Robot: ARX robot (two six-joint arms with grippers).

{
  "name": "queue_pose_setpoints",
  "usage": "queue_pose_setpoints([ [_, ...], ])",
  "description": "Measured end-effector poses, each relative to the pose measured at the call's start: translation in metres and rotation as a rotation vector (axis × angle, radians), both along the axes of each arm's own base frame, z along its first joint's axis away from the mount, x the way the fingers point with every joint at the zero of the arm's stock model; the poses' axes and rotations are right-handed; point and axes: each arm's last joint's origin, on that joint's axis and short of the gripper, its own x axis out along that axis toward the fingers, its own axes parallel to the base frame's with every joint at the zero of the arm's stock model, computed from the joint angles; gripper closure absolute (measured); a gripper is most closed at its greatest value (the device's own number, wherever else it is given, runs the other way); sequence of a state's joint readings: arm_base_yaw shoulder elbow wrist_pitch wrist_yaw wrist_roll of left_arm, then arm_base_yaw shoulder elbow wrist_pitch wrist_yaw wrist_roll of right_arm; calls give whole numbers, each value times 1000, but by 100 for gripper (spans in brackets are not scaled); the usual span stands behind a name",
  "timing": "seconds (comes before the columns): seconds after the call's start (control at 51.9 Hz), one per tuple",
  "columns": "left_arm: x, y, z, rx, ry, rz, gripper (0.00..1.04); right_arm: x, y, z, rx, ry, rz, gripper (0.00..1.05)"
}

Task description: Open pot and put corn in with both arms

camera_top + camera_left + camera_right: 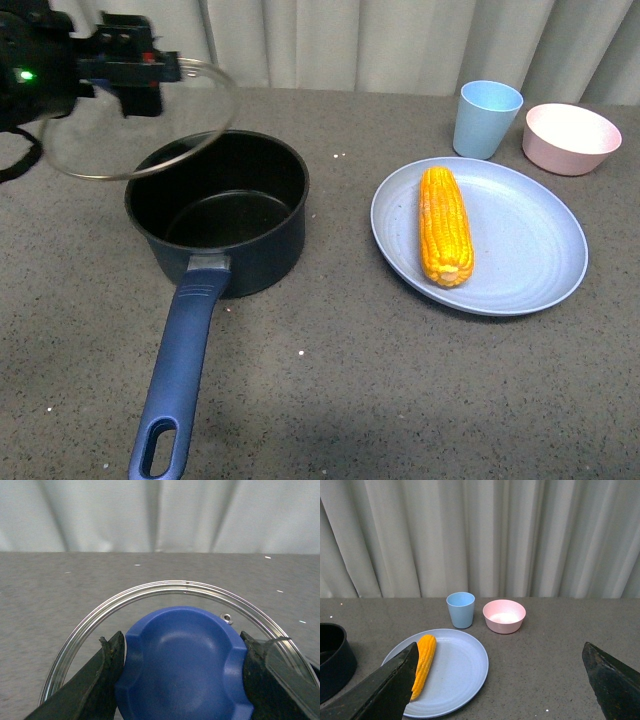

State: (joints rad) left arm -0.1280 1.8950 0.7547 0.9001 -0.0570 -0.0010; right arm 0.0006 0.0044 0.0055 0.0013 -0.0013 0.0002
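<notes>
Pot (255, 262): open, black inside bare; stands on the surface (400, 400), handle (185, 360) toward 7 o'clock.
Lid (150, 140): lifted and tilted, at 10 o'clock of the pot; its near edge hangs over the rim.
Left fingers (97, 680): clamped on the blue knob (185, 665), one on each side.
Right fingers (385, 690): wide apart and empty, above the surface and short of the plate.
Corn (446, 228): lying on the plate (530, 240), at 3 o'clock of the pot, not yet picked up.
Others: cup (487, 118) at 12 o'clock of the plate, bowl (571, 138) at 1 o'clock.
Risk 1: the round cob may roll or squirt out if pinched off-centre.
Risk 2: the tilted lid may turn in the grip or clip the rim if it sags.
Risk 3: the cob looks nearly as long as the pot is wide; lowered flat, it may bridge the rim.
Risk 4: the lid is close to the opening, so the arms could meet there.
</notes>
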Motion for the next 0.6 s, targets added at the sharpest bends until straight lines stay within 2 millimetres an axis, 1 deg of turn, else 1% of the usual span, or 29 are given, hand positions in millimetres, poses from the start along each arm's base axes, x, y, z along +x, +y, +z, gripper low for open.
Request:
queue_pose_setpoints([
  [0.077, 5, 30, -5, 15, 0, 97, 45, 0, 0, 0, 0, 0, 0, 9],
  [0.135, 9, 56, -11, 32, 17, 185, 45, 0, 0, 0, 0, 0, 0, 9],
  [0.173, 10, 67, -15, 41, 32, 229, 45, 0, 0, 0, 0, 0, 0, 9],
  [0.231, 11, 77, -22, 49, 55, 266, 45, 0, 0, 0, 0, 0, 0, 9],
  [0.308, 10, 83, -33, 66, 90, 288, 45, 0, 0, 0, 0, 0, 0, 9],
  [0.328, 10, 85, -38, 78, 105, 294, 45, 0, 0, 0, 0, 0, 0, 9],
  [0.424, 11, 87, -52, 93, 144, 312, 45, 0, 0, 0, 0, 0, 0, 9],
  [0.598, 16, 88, -71, 110, 194, 305, 45, 0, 0, 0, 0, 0, 0, 9],
])
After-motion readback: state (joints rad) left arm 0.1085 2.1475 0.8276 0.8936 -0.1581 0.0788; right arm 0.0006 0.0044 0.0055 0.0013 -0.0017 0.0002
